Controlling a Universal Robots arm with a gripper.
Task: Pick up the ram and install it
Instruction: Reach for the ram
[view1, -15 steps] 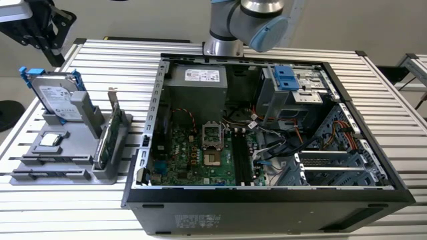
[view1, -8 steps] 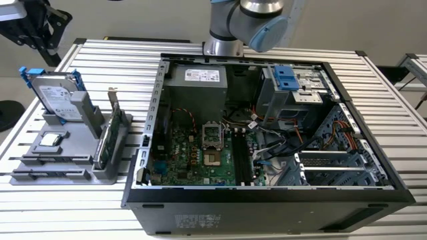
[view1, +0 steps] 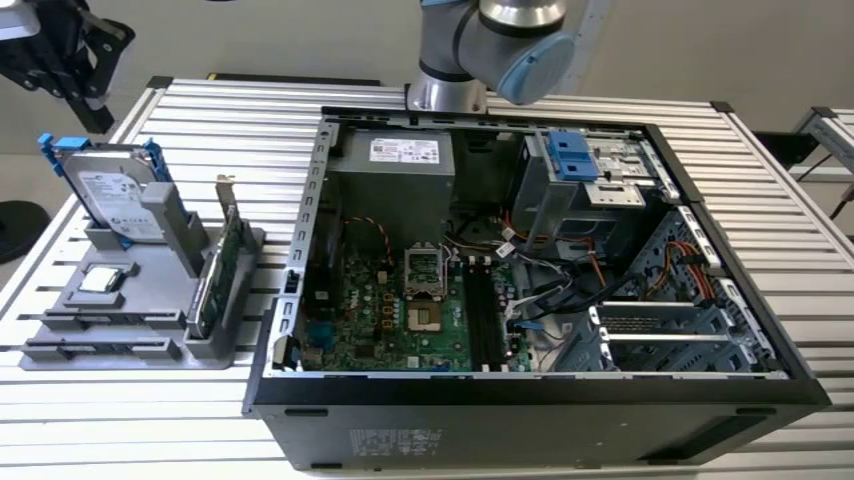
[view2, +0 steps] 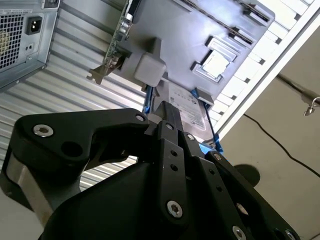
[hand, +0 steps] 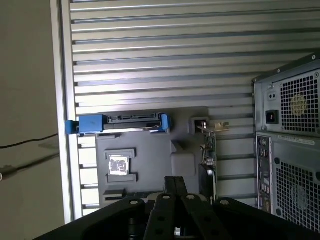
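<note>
In the first wrist view your gripper (hand: 175, 181) has its fingers pressed together, with nothing visible between them. It hangs above the grey holder (view1: 134, 345) at the exterior view's left. Below it the hard drive (view1: 114, 195) stands in the holder. The ram (view1: 204, 295) seems to stand on edge there too, just beside the green card (view1: 235, 262) and well apart from the open computer case (view1: 534, 420) on the tabletop (view1: 227, 110).
</note>
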